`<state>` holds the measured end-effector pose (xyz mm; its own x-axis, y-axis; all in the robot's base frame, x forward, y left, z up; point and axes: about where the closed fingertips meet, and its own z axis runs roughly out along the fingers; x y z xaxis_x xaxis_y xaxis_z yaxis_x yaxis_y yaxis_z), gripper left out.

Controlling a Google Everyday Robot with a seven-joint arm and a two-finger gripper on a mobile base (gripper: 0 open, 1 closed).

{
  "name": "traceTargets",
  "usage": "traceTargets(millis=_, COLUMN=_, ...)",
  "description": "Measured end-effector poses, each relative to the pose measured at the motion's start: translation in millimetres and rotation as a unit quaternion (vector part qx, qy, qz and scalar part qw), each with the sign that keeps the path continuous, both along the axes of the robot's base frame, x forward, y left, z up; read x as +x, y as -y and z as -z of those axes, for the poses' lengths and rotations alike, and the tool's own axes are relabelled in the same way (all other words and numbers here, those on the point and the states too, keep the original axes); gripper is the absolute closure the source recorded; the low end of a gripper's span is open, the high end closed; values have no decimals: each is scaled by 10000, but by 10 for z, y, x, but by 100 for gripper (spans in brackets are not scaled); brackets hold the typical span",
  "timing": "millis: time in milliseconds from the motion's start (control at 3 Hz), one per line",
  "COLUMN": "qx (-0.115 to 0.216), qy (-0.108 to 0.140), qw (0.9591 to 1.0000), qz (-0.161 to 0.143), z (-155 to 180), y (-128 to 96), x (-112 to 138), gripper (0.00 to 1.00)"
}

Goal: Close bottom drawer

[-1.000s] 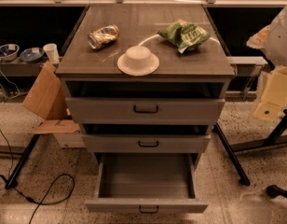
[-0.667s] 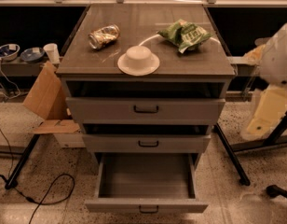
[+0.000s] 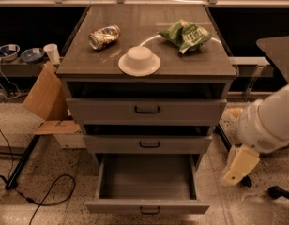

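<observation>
Over the last second the arm point(image 3: 269, 121) has been lowered. Earlier it was held high, level with the right edge of the worktop point(image 3: 149, 13); now it is seen well below the front right corner, down at the height of the two lower drawers. The gripper point(image 3: 238, 168) is carried at its lower end, just beside the right side of the cabinet and near the right flank of the bottom drawer point(image 3: 147, 182), but apart from it. The gripper is spread wide open.

The bottom drawer itself has not been moved. It is still pulled far out beyond the front edge of the worktop, with its plain grey inside exposed and nothing seen in it. Its handle point(image 3: 149, 211) is turned toward the camera. The middle drawer point(image 3: 148, 144) is set only slightly forward.

The descent is judged to be an approach, so the closing has not yet begun. The low front panel is still to be reached, and for that the gripper would have to be brought round from the side to the front. A push made off-centre, near the right end, might skew the drawer on its runners.
</observation>
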<state>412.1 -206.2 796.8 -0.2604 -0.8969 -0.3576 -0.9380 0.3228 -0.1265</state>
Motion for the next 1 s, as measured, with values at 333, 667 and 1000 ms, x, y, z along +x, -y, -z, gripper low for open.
traceTargets(millis=333, qx=375, qy=-150, qw=9992, qz=76, z=813, y=-78, x=-234, gripper=0)
traceTargets(millis=667, qx=853, qy=-400, qw=9952, qz=264, z=1748, y=-137, x=-363, gripper=0)
traceTargets(millis=1000, qx=1140, qy=-754, qw=9899, qz=383, z=2291, y=-173, x=-427, gripper=0)
